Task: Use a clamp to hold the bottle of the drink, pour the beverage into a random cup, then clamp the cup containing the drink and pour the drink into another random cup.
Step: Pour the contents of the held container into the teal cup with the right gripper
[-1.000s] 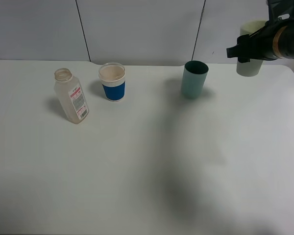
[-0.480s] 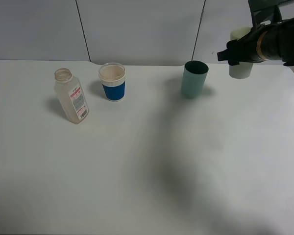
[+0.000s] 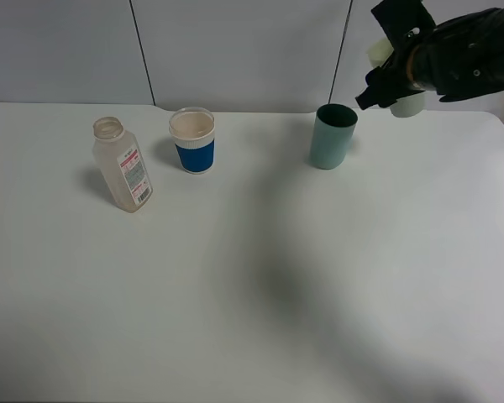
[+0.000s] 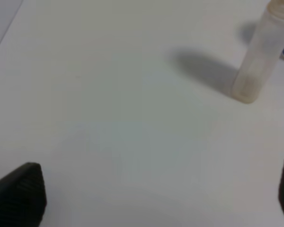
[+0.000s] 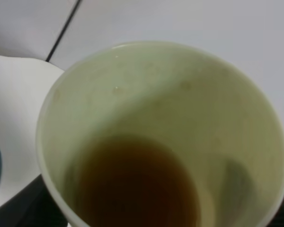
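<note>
Second pour is near: the lifted pale cup hangs beside the teal cup.

Nearest, the left tool (image 4: 154, 198) is spread wide over the bench (image 3: 260, 294). The uncapped bottle (image 3: 123, 164) stands at ten o'clock, the blue cup (image 3: 193, 141) at eleven and the teal cup (image 3: 332, 136) at one. Farther, at two o'clock from that cup, the right tool (image 3: 392, 84) pinches the pale cup (image 3: 409, 106) with brown drink (image 5: 137, 189) inside. I judge it must next come over the teal rim and tip slowly.

Pale green cup (image 5: 161, 94) up close, brown drink (image 5: 137, 184) inside, white table (image 5: 14, 94) behind.
</note>
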### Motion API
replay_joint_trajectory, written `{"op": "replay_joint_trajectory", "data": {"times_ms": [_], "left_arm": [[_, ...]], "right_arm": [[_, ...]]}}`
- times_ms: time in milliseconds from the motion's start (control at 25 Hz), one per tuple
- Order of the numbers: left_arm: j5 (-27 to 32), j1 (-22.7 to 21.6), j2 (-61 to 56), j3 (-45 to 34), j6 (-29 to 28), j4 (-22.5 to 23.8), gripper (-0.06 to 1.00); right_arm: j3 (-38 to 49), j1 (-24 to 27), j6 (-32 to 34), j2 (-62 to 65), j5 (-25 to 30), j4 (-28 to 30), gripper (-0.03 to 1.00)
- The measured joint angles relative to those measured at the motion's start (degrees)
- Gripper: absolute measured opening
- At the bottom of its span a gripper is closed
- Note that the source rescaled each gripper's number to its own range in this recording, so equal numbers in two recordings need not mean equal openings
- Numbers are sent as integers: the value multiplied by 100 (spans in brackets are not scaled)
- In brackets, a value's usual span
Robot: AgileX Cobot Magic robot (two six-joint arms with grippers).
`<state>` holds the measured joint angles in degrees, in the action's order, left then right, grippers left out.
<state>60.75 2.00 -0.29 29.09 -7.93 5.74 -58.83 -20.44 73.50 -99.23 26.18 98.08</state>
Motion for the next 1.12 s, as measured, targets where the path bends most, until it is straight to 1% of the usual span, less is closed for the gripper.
{"op": "replay_joint_trajectory", "data": {"times_ms": [240, 440, 560, 720, 920, 1120], "left_arm": [[0, 0, 0, 0, 0, 0, 100], [0, 0, 0, 0, 0, 0, 100], [0, 0, 0, 0, 0, 0, 100], [0, 0, 0, 0, 0, 0, 100], [0, 0, 0, 0, 0, 0, 100], [0, 0, 0, 0, 0, 0, 100]], "right_arm": [[-181, -245, -707, -146, 213, -2, 4], [-187, -272, -1002, -146, 388, -16, 4], [-192, -278, -1415, -146, 608, -23, 4], [-192, -317, -1845, -146, 742, -23, 4], [-192, -386, -1857, -146, 855, 27, 4], [-196, -474, -1952, -222, 1274, 32, 4]]}}
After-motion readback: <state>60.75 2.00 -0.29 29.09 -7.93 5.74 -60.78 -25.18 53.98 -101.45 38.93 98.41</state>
